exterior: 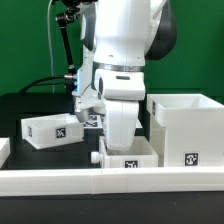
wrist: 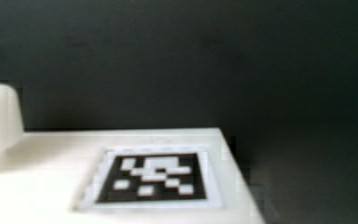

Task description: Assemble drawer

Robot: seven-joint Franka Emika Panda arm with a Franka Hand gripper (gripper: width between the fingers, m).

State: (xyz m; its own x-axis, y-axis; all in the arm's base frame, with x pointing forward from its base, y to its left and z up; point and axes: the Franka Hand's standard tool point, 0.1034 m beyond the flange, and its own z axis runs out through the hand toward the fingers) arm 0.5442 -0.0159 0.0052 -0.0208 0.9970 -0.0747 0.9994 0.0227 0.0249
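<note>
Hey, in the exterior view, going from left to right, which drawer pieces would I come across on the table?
Small tagged tray → second small tray, under the robot arm → large hollow shell.

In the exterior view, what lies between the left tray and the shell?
Between the left tray and the shell stands the arm, directly above a second tray; the exterior view shows this.
</note>
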